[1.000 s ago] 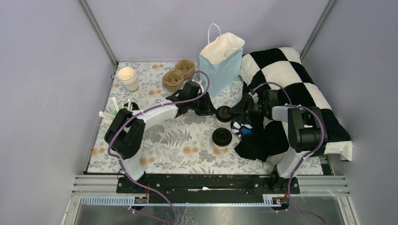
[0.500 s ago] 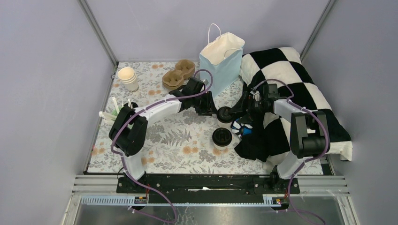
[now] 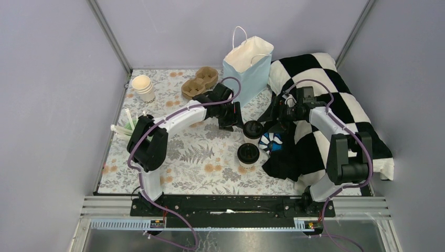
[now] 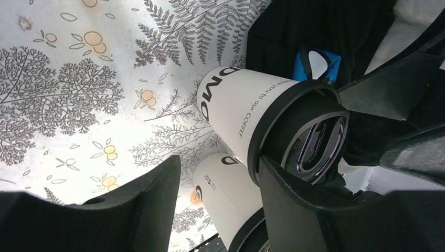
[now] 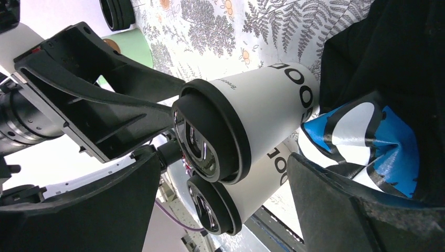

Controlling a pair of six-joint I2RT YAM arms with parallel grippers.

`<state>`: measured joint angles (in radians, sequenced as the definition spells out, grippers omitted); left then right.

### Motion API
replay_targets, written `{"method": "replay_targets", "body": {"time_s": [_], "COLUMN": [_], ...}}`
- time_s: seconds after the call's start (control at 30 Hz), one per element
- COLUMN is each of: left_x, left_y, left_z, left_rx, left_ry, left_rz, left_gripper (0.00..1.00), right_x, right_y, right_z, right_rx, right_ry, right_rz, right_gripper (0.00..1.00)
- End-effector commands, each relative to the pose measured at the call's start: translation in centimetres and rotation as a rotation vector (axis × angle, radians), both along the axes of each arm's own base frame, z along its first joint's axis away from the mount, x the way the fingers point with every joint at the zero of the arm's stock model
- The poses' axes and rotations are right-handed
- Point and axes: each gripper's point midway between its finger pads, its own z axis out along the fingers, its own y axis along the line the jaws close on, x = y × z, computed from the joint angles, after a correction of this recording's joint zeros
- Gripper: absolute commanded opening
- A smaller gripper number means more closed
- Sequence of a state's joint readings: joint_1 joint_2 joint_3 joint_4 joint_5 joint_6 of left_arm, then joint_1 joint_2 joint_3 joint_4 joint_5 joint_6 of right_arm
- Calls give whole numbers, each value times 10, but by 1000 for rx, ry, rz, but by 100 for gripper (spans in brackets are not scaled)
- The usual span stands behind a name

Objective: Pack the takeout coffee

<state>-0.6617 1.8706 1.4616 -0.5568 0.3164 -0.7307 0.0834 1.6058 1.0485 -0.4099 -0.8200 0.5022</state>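
You get soft, even light from overhead in the top view: the lidded cup (image 3: pixel 253 129) is sharp, and the shadows around it on the tablecloth (image 3: pixel 183 152) are faint. Right of the cup, the black squares of the blanket (image 3: pixel 294 157) sink into one dark mass with little fold detail. On your left wrist camera the cup's lettering is crisp and its lid (image 4: pixel 309 142) carries a bright curved glint, while the left gripper's fingers (image 4: pixel 131 210) in front of the cup are dark, soft-edged shapes. On the right wrist camera the lid glares again, the right gripper's fingers (image 5: pixel 99 210) beside the cup blur, and the background left of it washes out to white.
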Motion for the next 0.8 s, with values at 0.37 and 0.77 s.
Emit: {"method": "replay_targets", "body": {"time_s": [0.37,0.77], "left_x": [22,31], "left_y": [5,33], "left_z": [83,93], "left_rx": [-59,-41], "left_ry": [-151,-187], "left_rz": [36,82], "left_gripper": [84,86], "right_x": [-8,-14], "right_y": [-4,7], "right_z": [17,17], "right_rx": [-91,-110], "right_ry": [-90,-114], "right_rz": [38,96], "right_gripper": [97,97]}}
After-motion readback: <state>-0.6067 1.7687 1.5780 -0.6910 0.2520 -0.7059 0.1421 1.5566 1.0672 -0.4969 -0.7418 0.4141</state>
